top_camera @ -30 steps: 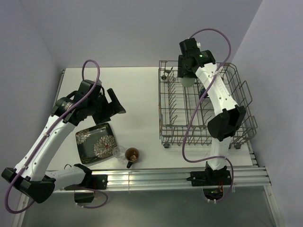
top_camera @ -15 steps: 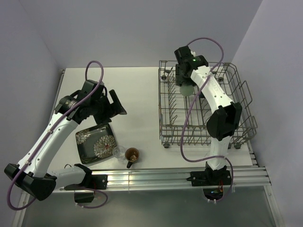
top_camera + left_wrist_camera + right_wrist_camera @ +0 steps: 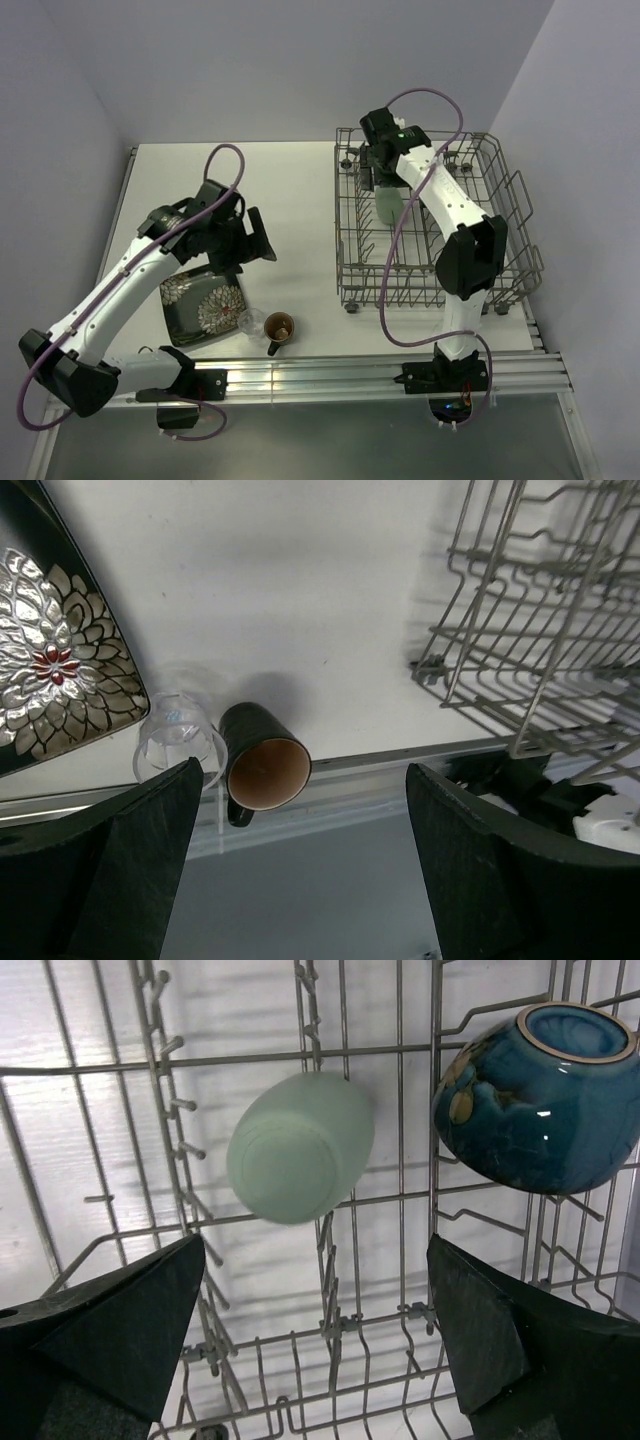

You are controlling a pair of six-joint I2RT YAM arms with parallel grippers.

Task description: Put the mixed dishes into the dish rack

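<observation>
The pale green cup [image 3: 300, 1147] lies on its side on the wires of the grey dish rack [image 3: 200, 1060], free of my fingers; it also shows in the top view [image 3: 388, 207]. A dark blue-glazed bowl [image 3: 535, 1100] rests bottom-up to its right. My right gripper [image 3: 320, 1340] is open and empty above the cup, at the rack's [image 3: 500, 250] far left part [image 3: 377, 178]. My left gripper [image 3: 310, 880] is open and empty, above the brown mug [image 3: 262, 768], which stands upright. The clear glass [image 3: 175, 745] touches the mug. The square floral plate [image 3: 55, 670] lies left of them.
The plate [image 3: 200, 303], glass [image 3: 250, 321] and mug [image 3: 279, 327] sit close together near the table's front edge, by the metal rail [image 3: 330, 375]. My left gripper [image 3: 258, 243] hangs just behind them. Walls close in at the back and both sides.
My right gripper has let go of the pale green cup, which now lies in the rack, and has moved lower. My left arm has swung right and nearer the mug and glass.
</observation>
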